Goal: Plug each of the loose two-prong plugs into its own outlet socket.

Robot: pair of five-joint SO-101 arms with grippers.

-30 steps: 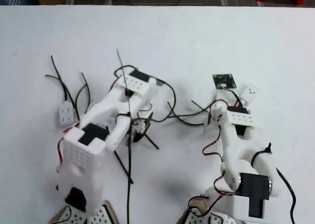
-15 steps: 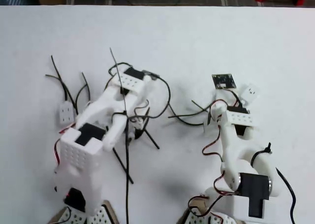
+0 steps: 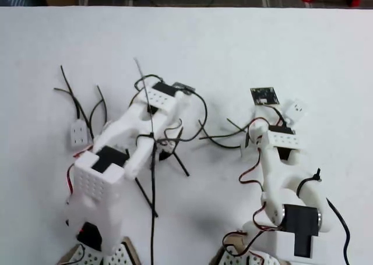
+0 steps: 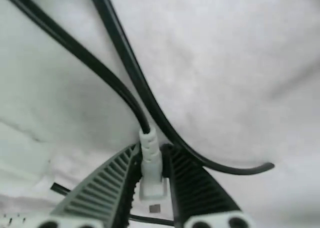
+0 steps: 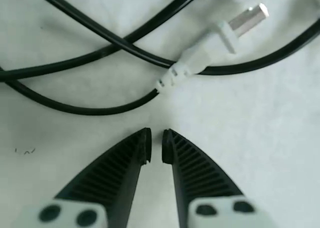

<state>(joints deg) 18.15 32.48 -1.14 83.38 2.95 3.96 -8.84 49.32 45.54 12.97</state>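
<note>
left gripper [image 4: 151, 151]: closed on a white plug [image 4: 151, 182], one ribbed finger on each side of the plug body.
held plug: pinched upright between the fingers, just above the white tabletop [image 3: 233, 43]; its black cable [image 4: 85, 57] leaves the end that sticks out past the fingertips.
second cable by the held plug: another black cable [image 4: 150, 102] runs close beside the first, curves past the fingertips and ends in a loose tip on the tabletop.
left arm [image 3: 116, 142]: bent over the left middle of the tabletop, above a tangle of black cables [image 3: 152, 160].
right gripper [image 5: 155, 146]: almost closed, only a slim gap between the fingertips, and nothing in it; it hangs low over the tabletop.
loose plug [image 5: 197, 62]: white, lying flat on the tabletop just beyond the right gripper's fingertips and apart from them, with a metal prong [image 5: 247, 16] pointing away from the gripper.
cables by the loose plug: black cables [image 5: 100, 37] cross one another on the tabletop beside it.
right arm [image 3: 274, 166]: on the right side, near the front edge, reaching toward the middle.
left outlet socket [image 3: 78, 133]: white block on the left of the tabletop, left of the left arm, thin black cables around it.
right outlet socket [image 3: 297, 109]: white block on the right, just beyond the right arm.
small dark board [image 3: 265, 95]: flat on the tabletop, left of and slightly beyond the right outlet socket.
</note>
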